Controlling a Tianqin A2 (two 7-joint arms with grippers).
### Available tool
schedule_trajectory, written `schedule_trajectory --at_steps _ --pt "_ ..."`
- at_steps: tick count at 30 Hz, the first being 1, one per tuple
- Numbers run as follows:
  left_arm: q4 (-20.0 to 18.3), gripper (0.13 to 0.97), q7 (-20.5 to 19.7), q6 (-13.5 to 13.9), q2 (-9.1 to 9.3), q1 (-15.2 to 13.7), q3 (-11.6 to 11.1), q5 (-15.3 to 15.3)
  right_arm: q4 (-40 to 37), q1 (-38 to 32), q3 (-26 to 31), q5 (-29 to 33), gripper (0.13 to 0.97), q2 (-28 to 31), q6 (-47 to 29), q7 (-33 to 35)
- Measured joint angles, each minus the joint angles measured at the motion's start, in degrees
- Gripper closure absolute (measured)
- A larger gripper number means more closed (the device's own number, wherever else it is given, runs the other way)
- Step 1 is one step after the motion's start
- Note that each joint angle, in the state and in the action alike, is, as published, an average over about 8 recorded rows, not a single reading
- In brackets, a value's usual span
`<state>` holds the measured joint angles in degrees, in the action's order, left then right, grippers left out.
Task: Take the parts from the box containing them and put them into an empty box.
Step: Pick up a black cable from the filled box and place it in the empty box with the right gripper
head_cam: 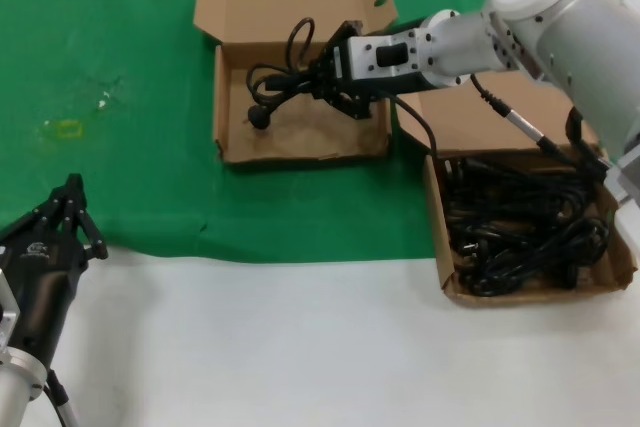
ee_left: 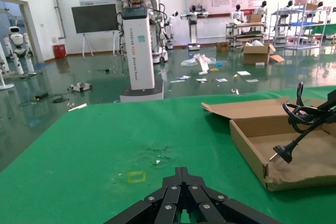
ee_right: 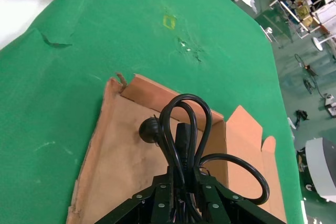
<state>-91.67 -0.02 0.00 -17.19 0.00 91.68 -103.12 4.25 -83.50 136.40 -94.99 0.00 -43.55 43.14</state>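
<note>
**Cord held over the empty box, ready to drop**

The green cloth (head_cam: 120, 47) covers the far part of the tabletop, with bare white surface along the near edge. Two boxes sit on it. The full box (head_cam: 445, 277) lies toward the right edge, straddling the cloth's near border, packed with tangled cords (head_cam: 520, 232). The empty box (head_cam: 228, 142) sits farther back, near the middle of the cloth, its lid strip folded away toward the far edge.

The right arm reaches across from the right side, and the right gripper (head_cam: 325, 77) hangs over the empty box's right half, pinching one cord (head_cam: 285, 77) by its bundled middle. The cord's loops stand up above the fingers, and its plug (head_cam: 262, 119) dangles down toward the box's left half, close to the floor; whether it touches I cannot tell. So the cord lies directly below and to the left of the gripper, its length running roughly across the box, inside the walls. A release here should land it in.

The left gripper (head_cam: 70, 212) is parked at the near left corner, fingers pressed together, well apart from both boxes.
</note>
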Motion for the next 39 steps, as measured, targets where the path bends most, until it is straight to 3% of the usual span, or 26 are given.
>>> schedule_trajectory --at_steps 22,31,39 --pt "0.0 0.953 0.0 0.0 0.0 0.0 0.0 0.0 0.6 1.2 6.8 -9.8 0.848 0.0 4.1 2.7" --pt "0.0 0.953 0.0 0.0 0.0 0.0 0.0 0.0 0.6 1.1 8.2 -13.3 0.737 0.0 4.3 4.3" --pt "0.0 0.952 0.0 0.0 0.0 0.0 0.0 0.0 0.0 0.7 5.9 -14.0 0.555 0.0 3.9 5.5"
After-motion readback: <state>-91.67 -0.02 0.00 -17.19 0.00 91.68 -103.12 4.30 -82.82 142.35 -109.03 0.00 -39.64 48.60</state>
